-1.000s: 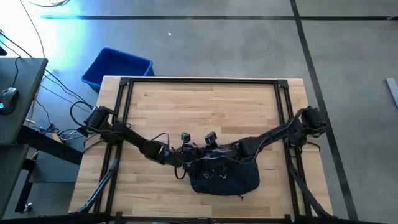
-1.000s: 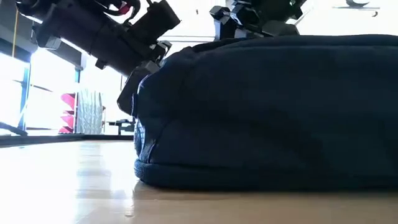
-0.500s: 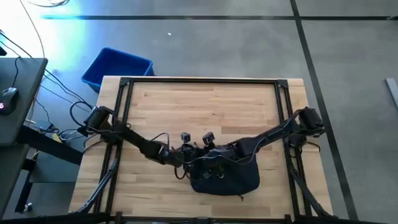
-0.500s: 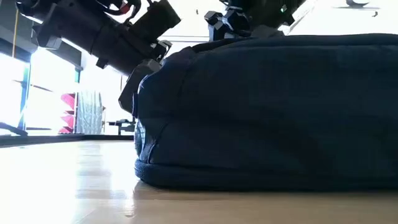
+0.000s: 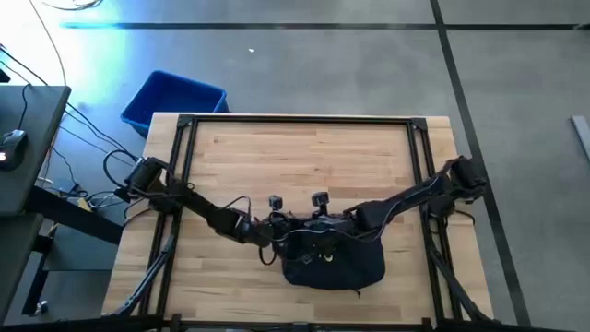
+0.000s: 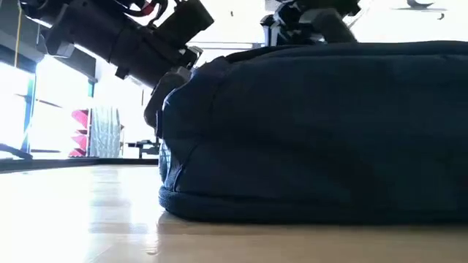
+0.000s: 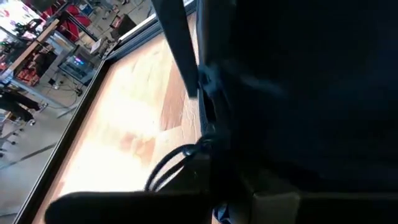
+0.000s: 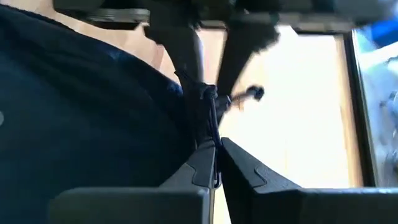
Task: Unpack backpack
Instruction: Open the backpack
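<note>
right fingers: my right gripper [image 8: 216, 152] is pinching nearly shut, with a thin dark cord [image 8: 210, 115] running between the tips; I am judging that it is gripped.
cord: it is coming off the fabric edge of the backpack [image 5: 334, 266], probably a zip pull, though I cannot be sure.
which way the pack lies: it is sitting just on the near side of my right tips, touching them at its far edge, with the bulk falling away towards the front of the bench [image 5: 304, 157].
long axis: the pack is lying crosswise, left to right, so the edge I am holding is running the same way.
left arm: my left gripper [image 5: 277, 224] is pressing at the pack's far-left corner, just beside my right one; I cannot tell whether it is holding anything.
nearer arm: both are sitting on the same edge; the right is nearer its middle.
coming move: I am expecting a pull along that edge, not across it.
</note>
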`<state>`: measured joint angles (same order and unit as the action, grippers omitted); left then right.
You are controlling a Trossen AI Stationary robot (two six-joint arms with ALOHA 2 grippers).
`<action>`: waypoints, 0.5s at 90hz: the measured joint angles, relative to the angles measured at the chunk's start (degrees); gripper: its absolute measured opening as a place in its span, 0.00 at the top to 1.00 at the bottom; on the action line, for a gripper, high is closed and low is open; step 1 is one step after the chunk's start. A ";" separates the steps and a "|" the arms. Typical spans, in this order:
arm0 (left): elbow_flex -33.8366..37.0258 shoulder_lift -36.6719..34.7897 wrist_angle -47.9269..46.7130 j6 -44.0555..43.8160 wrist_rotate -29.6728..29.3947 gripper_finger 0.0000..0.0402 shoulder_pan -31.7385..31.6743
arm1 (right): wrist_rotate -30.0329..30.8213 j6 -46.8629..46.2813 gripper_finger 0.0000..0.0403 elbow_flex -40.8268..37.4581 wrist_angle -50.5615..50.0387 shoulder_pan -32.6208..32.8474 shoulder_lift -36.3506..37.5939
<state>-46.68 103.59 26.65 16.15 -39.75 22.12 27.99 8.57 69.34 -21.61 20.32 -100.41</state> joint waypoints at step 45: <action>-0.02 -2.23 -7.77 0.60 -13.70 1.00 2.24 | 1.54 -27.58 1.00 0.00 -30.96 5.24 9.95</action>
<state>-46.70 101.37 18.88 16.75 -53.45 24.36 29.53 -19.01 69.34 -52.58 25.56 -90.46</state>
